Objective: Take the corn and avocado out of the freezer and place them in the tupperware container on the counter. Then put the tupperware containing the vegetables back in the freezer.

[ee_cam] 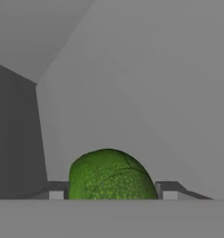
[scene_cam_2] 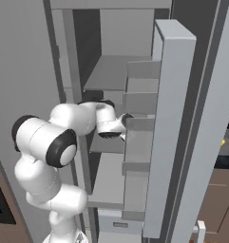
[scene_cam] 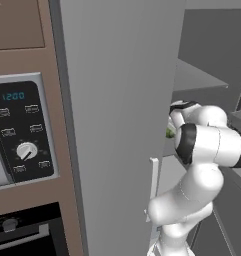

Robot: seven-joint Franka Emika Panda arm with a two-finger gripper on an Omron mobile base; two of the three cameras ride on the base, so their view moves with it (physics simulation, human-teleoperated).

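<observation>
The hand (ee_cam: 111, 193), reaching inside the open freezer (scene_cam_2: 113, 76), has its fingers on either side of the avocado (ee_cam: 111, 175), apparently pinching it. By my judgement the task is early: avocado still inside the freezer, packing and returning the container all remain.

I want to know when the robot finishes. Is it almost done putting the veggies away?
Not nearly. The freezer door already stands open, and the arm reaches inside. The avocado sits right between the fingers in the hand view, though I cannot tell if they have squeezed it. Left to do: carry it out, fetch the corn, fill the tupperware, and put that back inside.
</observation>
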